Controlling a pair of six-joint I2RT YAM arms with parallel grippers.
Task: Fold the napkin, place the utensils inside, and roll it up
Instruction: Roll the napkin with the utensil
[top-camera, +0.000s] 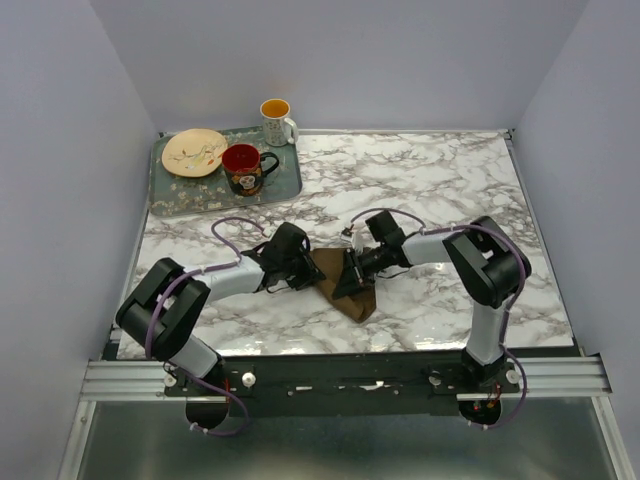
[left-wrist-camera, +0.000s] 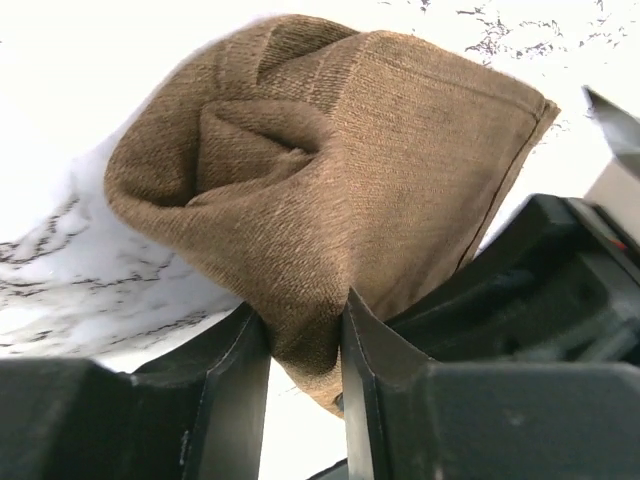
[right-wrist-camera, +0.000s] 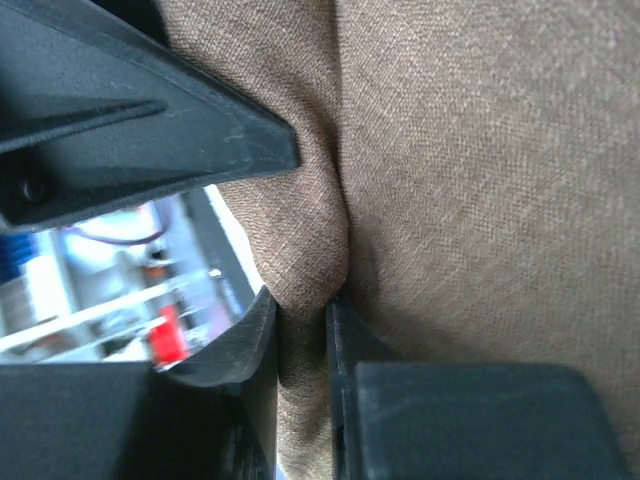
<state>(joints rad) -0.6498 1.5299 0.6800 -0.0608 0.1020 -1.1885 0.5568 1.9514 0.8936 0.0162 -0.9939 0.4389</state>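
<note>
Folding looks to be the step in hand. The napkin sits bunched on the table, well nearer you than the tray and off to its right. Your left gripper is pinched on a thick fold of it, and your right gripper is clamped on another crease. Next you'd want to draw it out flat with the edges matched. The spoon shows in no view, and the grippers hide most of the napkin's outline.

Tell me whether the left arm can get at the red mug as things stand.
Probably not right now: the left gripper is shut on the napkin; otherwise nothing stands between it and the red mug.
</note>
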